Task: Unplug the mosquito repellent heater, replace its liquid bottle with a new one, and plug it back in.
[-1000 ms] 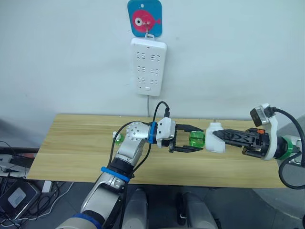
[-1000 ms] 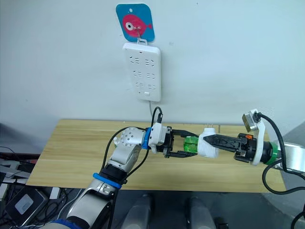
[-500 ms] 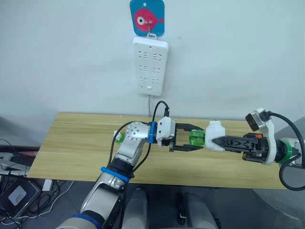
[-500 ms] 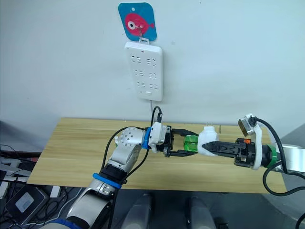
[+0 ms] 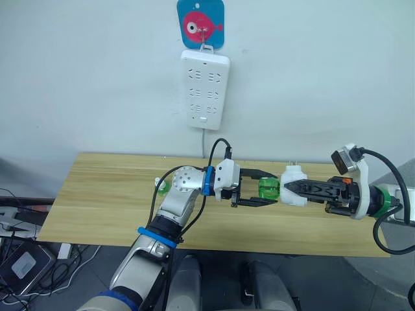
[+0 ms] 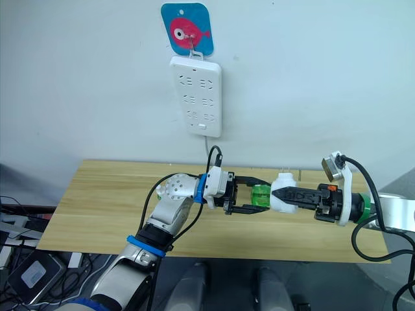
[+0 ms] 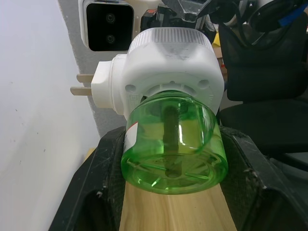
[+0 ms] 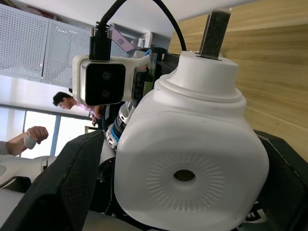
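My right fingers (image 5: 288, 188) are pinching the mosquito repellent heater (image 5: 293, 186), holding it in the air above the wooden surface (image 5: 97, 201), below and right of the power strip (image 5: 204, 90) on the wall. So the unplugging looks done: the two prongs (image 7: 83, 83) are bare and point up toward the wall. Its liquid bottle (image 5: 268, 188) is still seated in the heater's underside, and my left fingers (image 5: 260, 188) are spread to either side of it, one black finger (image 7: 96, 192) on each flank. In the left wrist view they lie close along the green body, though I cannot tell whether they press it yet. I judge I am at the start of the swap: the old bottle has to be gripped and worked out of the heater.

What is left is most of it: remove this bottle, fit the new one (image 5: 162, 186), which sits on the surface behind my left arm's elbow joint, and plug the heater back into the power strip.

For room, the heater and bottle hang clear of the surface, with open air around them and bare wood beneath. The wall and the strip's cord (image 5: 205, 141) are behind the heater, well apart. The surface's near edge lies well below my two grippers, and my left arm crosses over it.
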Available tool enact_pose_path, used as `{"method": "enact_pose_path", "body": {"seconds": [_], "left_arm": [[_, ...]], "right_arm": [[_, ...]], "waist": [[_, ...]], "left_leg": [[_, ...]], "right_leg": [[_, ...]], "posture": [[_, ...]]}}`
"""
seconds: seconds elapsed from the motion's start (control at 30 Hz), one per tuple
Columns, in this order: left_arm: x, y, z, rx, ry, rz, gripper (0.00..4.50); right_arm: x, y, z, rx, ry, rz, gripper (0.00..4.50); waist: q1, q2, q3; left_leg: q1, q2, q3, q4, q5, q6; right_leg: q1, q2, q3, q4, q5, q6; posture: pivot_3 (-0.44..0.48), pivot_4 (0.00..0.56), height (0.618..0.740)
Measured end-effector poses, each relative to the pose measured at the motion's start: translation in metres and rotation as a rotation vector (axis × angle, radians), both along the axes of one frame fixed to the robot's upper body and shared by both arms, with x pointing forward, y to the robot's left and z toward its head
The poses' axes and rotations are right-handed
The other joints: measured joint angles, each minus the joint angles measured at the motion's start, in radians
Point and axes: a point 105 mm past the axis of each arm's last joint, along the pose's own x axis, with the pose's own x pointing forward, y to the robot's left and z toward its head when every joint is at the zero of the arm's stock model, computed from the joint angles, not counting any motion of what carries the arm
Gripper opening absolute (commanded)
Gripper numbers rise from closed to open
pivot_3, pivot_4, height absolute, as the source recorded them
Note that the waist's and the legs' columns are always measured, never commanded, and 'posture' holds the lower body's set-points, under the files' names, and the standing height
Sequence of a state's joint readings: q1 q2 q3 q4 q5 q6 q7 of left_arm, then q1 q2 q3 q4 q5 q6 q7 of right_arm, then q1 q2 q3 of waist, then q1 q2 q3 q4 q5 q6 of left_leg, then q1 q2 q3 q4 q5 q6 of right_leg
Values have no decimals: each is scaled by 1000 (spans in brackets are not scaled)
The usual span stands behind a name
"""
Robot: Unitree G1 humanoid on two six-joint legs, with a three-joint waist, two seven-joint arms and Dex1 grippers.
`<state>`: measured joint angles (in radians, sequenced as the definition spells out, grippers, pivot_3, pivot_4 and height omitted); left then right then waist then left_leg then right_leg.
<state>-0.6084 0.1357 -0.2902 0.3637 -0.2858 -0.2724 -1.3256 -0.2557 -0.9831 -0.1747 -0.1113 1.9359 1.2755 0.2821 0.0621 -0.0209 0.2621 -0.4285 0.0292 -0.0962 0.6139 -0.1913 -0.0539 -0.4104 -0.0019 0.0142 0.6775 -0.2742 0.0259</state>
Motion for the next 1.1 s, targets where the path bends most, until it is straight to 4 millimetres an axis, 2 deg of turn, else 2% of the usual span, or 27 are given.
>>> {"method": "enact_pose_path", "body": {"seconds": [0.07, 0.13, 0.17, 0.37, 0.5, 0.57, 0.7, 0.8, 0.83, 0.9, 1.03, 1.1], "left_arm": [[0, 0, 0, -1, -2, -2, 2283], [0, 0, 1, -3, -5, -4, 2283], [0, 0, 1, -2, -10, -4, 2283], [0, 0, 2, -3, -16, -3, 2283], [0, 0, 2, 30, 111, -18, 2283], [-5, 1, 4, 76, 313, -67, 2283], [-13, 9, 15, 237, 860, -179, 2283], [-16, 16, 21, 306, 1187, -251, 2283], [-16, 18, 23, 319, 1310, -284, 2633], [-18, 22, 23, 342, 1438, -322, 3284], [-18, 31, 22, 354, 1505, -321, 4484], [-17, 27, 23, 338, 1494, -332, 4484]], "right_arm": [[1, 0, -1, -7, 1, -6, 3927], [1, -1, -2, -18, 5, -15, 3255], [2, -2, -3, -21, 9, -18, 3127], [1, -3, -4, -25, 15, -19, 3093], [-1, -4, -1, -63, 2, -13, 3093], [-5, -3, 3, -102, -20, 11, 3093], [-12, 3, 8, -111, -42, 63, 3093], [-15, 8, 12, -104, -57, 96, 3093], [-15, 10, 15, -96, -68, 104, 3093], [-17, 10, 15, -97, -64, 117, 3093], [-16, 5, 14, -120, -52, 101, 3093], [-16, 4, 12, -116, -48, 97, 3093]], "waist": [[0, 0, 0], [0, 0, 0], [0, 0, 0], [0, 0, 0], [-3, 1, 2], [-8, 0, 4], [-18, -1, 8], [-28, -1, 9], [-31, -2, 10], [-36, -3, 11], [-37, -3, 12], [-36, -3, 12]], "left_leg": [[0, 0, 0, 0, 0, 0], [0, 0, 0, 0, 0, 0], [0, 0, 0, 0, 0, 0], [0, 0, 0, 0, 0, 0], [0, 0, 0, 0, 0, 0], [0, 0, -1, 0, 0, 0], [0, 1, -4, 0, 0, 0], [-1, 0, -4, 0, 0, 0], [-2, 0, -4, 0, 0, 0], [-3, 0, -4, 0, 0, 0], [-3, 0, -4, 0, 0, 0], [-3, 0, -4, 0, 0, 0]], "right_leg": [[0, 0, 0, 0, 0, 0], [0, 0, 0, 0, 0, 0], [0, 0, 0, 0, 0, 0], [0, 0, 0, 0, 0, 0], [0, 0, 0, 0, 0, 0], [0, 0, -1, 0, 0, 0], [0, 1, -3, 1, 0, 1], [0, 1, -4, 0, -1, 1], [0, 0, -4, 0, -1, 1], [0, 0, -4, -2, -1, 2], [-1, 0, -4, -1, -2, 3], [-1, 0, -4, -1, -2, 3]], "posture": [[186, 255, 740], [186, 253, 740], [186, 253, 740], [185, 253, 740], [185, 259, 740], [185, 265, 740], [183, 268, 740], [178, 268, 740], [178, 268, 740], [178, 268, 740], [165, 261, 740], [164, 259, 740]]}}
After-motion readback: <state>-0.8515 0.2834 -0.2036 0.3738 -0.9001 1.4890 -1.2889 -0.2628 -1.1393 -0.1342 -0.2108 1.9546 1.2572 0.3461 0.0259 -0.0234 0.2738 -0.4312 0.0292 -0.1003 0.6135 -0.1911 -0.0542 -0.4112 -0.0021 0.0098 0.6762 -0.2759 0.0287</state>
